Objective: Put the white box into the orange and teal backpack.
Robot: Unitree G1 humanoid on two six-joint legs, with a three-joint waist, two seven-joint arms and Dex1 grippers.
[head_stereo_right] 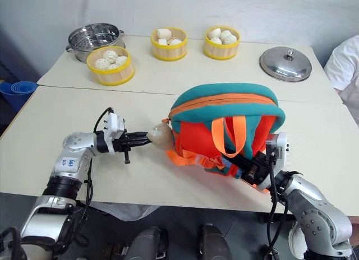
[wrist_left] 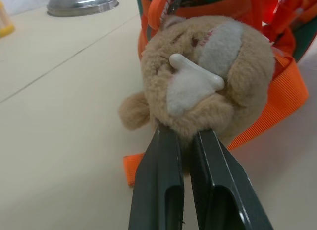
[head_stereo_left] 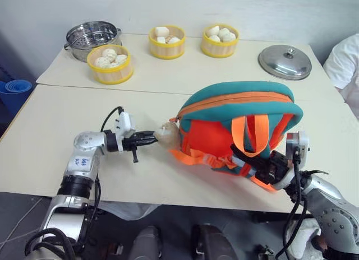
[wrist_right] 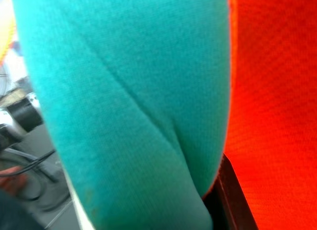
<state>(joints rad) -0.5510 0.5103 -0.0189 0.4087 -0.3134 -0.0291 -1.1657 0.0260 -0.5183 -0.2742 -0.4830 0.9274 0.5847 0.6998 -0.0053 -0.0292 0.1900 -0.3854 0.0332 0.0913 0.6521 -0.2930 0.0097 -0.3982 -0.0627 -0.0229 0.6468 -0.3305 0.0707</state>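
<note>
The orange and teal backpack (head_stereo_left: 224,131) lies on the near table with its orange straps facing me. A tan plush hamster toy (head_stereo_left: 166,134) hangs at its left end. My left gripper (head_stereo_left: 152,138) points level at that toy and is shut on its lower edge, as the left wrist view shows close up on the plush toy (wrist_left: 208,76). My right gripper (head_stereo_left: 247,159) is at the backpack's lower right, shut on its teal trim (wrist_right: 124,91) and straps. The white box is out of view.
On the far table stand three yellow steamer baskets of buns (head_stereo_left: 110,64) (head_stereo_left: 166,41) (head_stereo_left: 220,40), a steel pot (head_stereo_left: 92,37) and a steel lid (head_stereo_left: 285,61). A person's white sleeve (head_stereo_left: 345,64) shows at the right edge. Blue tubs (head_stereo_left: 14,92) sit off the table's left.
</note>
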